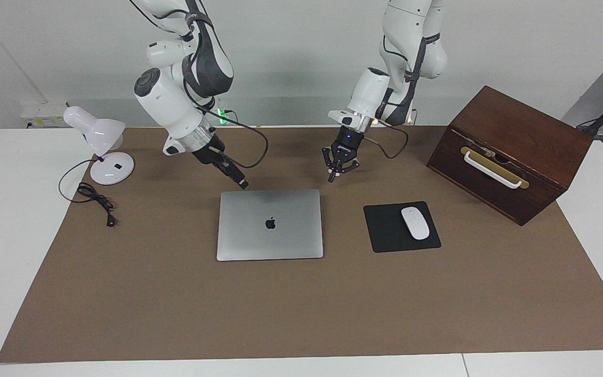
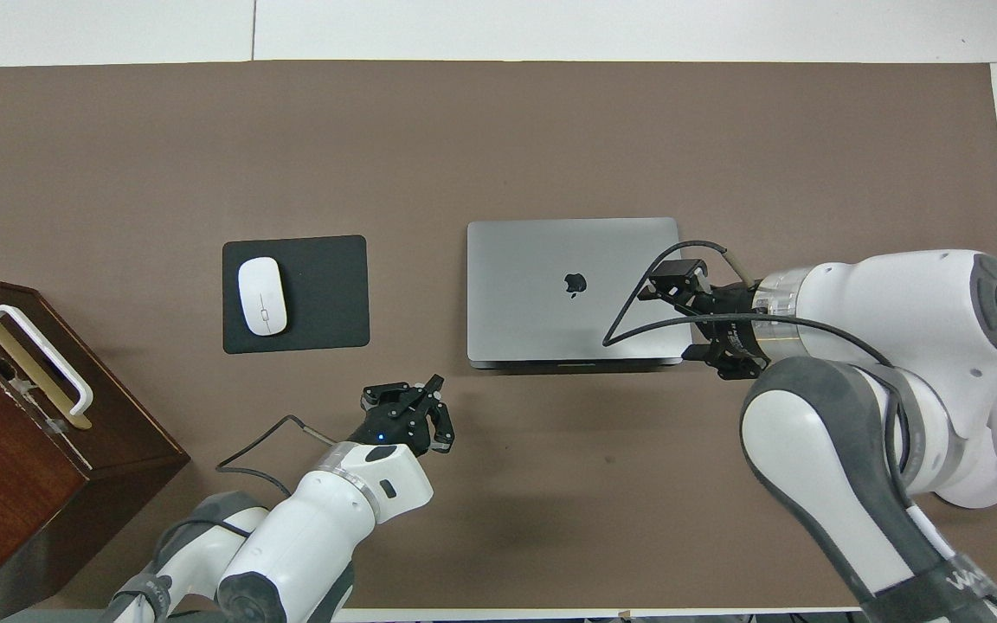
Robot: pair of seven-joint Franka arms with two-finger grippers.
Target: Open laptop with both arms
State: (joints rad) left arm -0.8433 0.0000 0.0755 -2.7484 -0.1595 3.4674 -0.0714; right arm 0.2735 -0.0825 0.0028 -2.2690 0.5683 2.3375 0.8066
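The laptop (image 1: pixel 270 225) (image 2: pixel 572 290) lies closed and flat on the brown mat (image 1: pixel 301 309) in the middle of the table, its lid with the dark apple logo facing up. My right gripper (image 1: pixel 242 183) (image 2: pixel 676 316) is open and hangs just above the laptop's corner nearest the robots, at the right arm's end, apart from the lid. My left gripper (image 1: pixel 341 170) (image 2: pixel 416 407) is open and empty. It hovers over the mat beside the laptop's other near corner, between the laptop and the mouse pad.
A black mouse pad (image 1: pixel 385 230) (image 2: pixel 317 294) with a white mouse (image 1: pixel 415 223) (image 2: pixel 262 296) lies beside the laptop toward the left arm's end. A brown wooden box (image 1: pixel 511 152) (image 2: pixel 22 433) with a white handle stands at that end. A white desk lamp (image 1: pixel 103 152) and its cable are at the right arm's end.
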